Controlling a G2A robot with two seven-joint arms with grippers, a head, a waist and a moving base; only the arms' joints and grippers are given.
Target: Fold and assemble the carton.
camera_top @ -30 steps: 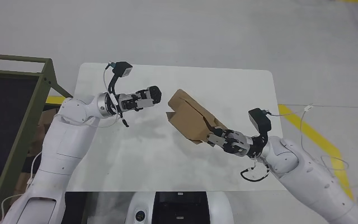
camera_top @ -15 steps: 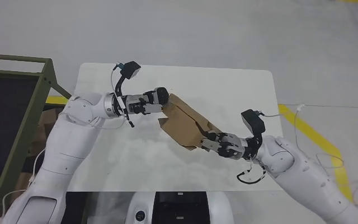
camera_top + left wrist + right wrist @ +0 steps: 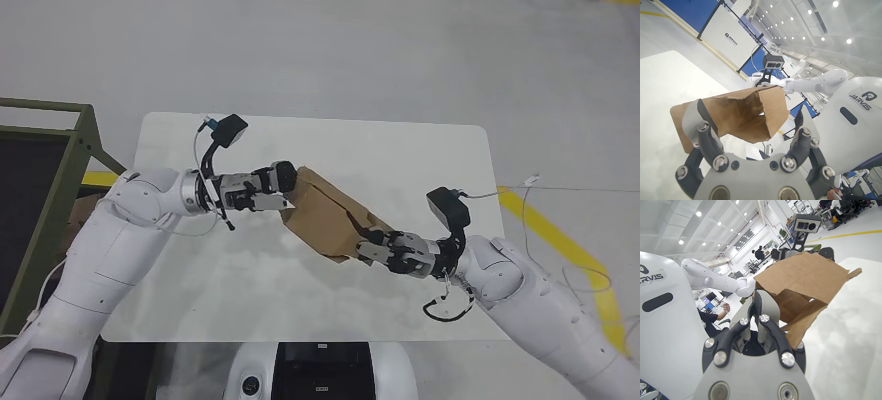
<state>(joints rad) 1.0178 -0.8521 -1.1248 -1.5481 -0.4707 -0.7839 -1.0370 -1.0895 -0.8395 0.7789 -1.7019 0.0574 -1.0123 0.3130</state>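
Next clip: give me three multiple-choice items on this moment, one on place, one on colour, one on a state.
1. Where is the carton? A flat on the floor; B over the table, between left gripper and right gripper; C in a bin.
2. Its colour? A white; B blue; C brown.
3. The right gripper is: A shut on the carton's edge; B wide open; C holding tape.
Key: B, a gripper at each end in the top view; C, plain cardboard brown; A, it pinches the cardboard in its wrist view.

Centre of the top view: the carton [image 3: 322, 212] hides its own underside.
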